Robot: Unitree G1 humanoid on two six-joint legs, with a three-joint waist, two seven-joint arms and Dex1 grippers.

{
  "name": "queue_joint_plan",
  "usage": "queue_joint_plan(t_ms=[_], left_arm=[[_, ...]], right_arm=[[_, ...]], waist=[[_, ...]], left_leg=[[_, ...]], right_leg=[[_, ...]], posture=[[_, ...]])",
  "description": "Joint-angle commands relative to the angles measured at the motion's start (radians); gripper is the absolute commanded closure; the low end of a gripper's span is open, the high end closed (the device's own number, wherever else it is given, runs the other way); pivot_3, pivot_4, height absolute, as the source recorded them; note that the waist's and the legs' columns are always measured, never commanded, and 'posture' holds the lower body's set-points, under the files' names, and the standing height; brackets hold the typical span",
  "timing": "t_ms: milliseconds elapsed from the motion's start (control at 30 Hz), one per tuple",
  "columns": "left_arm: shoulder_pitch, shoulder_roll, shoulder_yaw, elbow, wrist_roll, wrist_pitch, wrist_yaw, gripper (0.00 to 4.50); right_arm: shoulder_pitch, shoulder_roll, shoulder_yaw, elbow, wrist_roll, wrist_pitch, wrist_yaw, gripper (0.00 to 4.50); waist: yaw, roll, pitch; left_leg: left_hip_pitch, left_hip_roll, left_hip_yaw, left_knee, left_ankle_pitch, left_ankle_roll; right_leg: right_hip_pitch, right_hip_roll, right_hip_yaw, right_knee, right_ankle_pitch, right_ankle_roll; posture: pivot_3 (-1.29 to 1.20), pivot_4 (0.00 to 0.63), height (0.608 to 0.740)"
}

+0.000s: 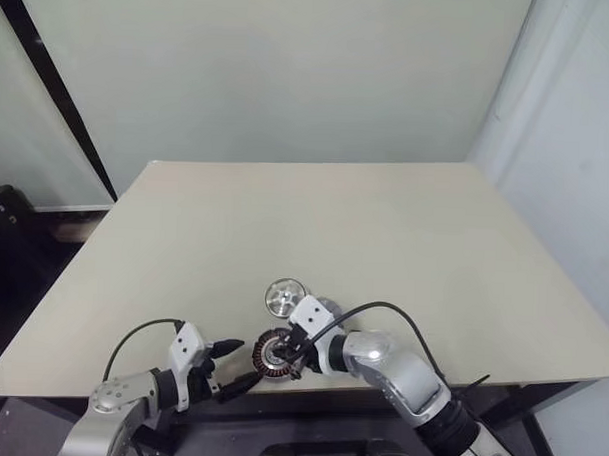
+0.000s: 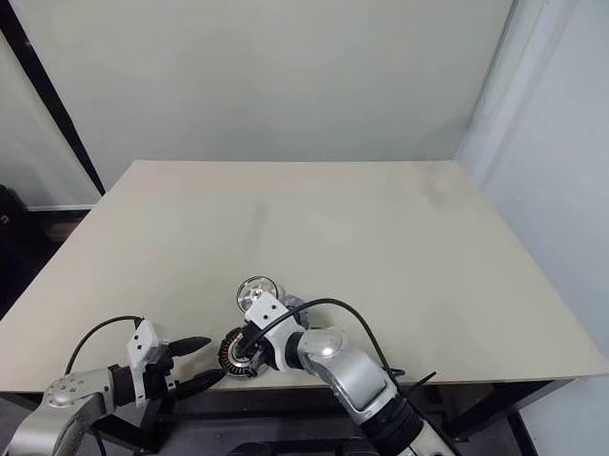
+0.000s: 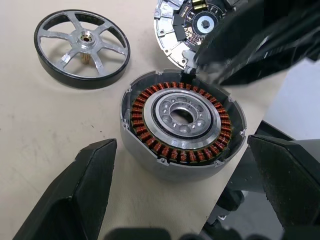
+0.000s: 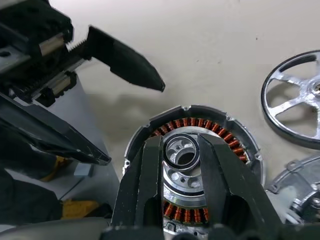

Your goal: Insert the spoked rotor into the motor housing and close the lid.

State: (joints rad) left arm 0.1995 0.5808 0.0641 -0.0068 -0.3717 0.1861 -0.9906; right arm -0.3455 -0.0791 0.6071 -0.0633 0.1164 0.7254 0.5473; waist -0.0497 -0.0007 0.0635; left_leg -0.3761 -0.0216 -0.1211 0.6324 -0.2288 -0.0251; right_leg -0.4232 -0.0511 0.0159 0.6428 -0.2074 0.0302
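- Two pairs of jaws near the motor housing (image 3: pixel 182 130). Right gripper (image 4: pixel 181 145) with jaws only a narrow gap apart, a small thin ring clamped between them, poised over the hollow centre. Impossible to tell whether touching the housing.
- Left gripper (image 1: pixel 235 364) with jaws spread fully, empty, at 9 o'clock of the housing and just beside it.
- Housing close to the near edge of the table (image 1: pixel 404 232), so probably wise to steady it first. Close the left jaws gently on the outer wall, without pushing it toward the edge.
- Spoked rotor (image 1: pixel 285 295) flat on the table at 12 o'clock of the housing, near but apart. Likely best taken by the rim, kept level, and lowered straight so the hub meets the centre.
- Lid (image 3: pixel 185 25) at about 1 o'clock, partly under the right arm. Leave for last.
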Motion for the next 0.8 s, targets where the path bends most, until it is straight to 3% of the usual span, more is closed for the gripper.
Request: queue_joint_plan(t_ms=[33, 800], left_arm=[[-0.005, 0.003, 0.032, -0.01, -0.01, -0.021, 0.009, 0.0], [-0.005, 0.001, 0.035, -0.012, -0.013, -0.03, 0.029, 0.0]], right_arm=[[-0.031, 0.033, 0.005, 0.021, -0.015, -0.044, -0.001, 3.78], [-0.028, 0.077, 0.002, 0.164, -0.095, -0.145, 0.002, 3.78]], waist=[[0.0, 0.0, 0.0], [0.0, 0.0, -0.001]], left_leg=[[0.0, 0.0, 0.0, 0.0, 0.0, 0.0], [0.001, 0.0, 0.0, 0.002, 0.0, 0.0]], right_leg=[[0.0, 0.0, 0.0, 0.0, 0.0, 0.0], [0.001, 0.001, 0.0, 0.002, 0.001, -0.001]], posture=[[0.0, 0.0, 0.74], [0.0, 0.0, 0.74]])
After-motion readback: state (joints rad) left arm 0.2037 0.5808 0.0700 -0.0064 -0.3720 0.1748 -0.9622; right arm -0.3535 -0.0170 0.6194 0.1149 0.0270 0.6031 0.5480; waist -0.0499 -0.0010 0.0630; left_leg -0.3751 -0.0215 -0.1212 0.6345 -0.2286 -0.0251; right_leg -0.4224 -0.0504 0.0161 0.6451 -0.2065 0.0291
